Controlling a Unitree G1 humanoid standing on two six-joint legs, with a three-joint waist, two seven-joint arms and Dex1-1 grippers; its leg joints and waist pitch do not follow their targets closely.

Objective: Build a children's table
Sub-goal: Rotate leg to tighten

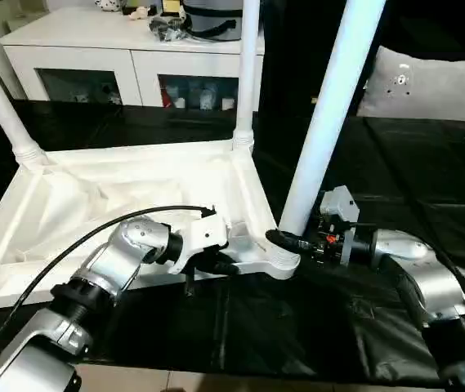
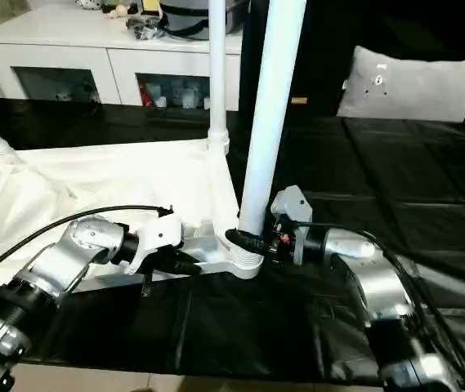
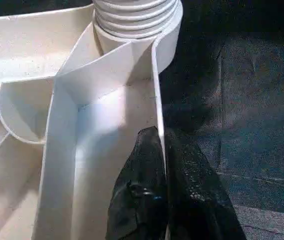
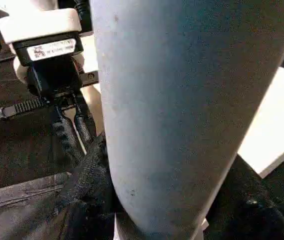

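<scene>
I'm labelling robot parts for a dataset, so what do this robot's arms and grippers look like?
Both forearms are rounded silver metal with black ribbed collars nearer the body. The left arm carries a white wrist block and a black cable arching over it. The right arm has a grey angular wrist block, with small red details and thin dark wiring. The left gripper and right gripper each have two black fingers, finely textured.

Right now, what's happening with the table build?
The table top lies upside down on the black cover with three legs standing in its corner sockets. The left gripper is shut on the top's near rim, steadying it. The right gripper clasps the base of the nearest leg at its socket.
</scene>
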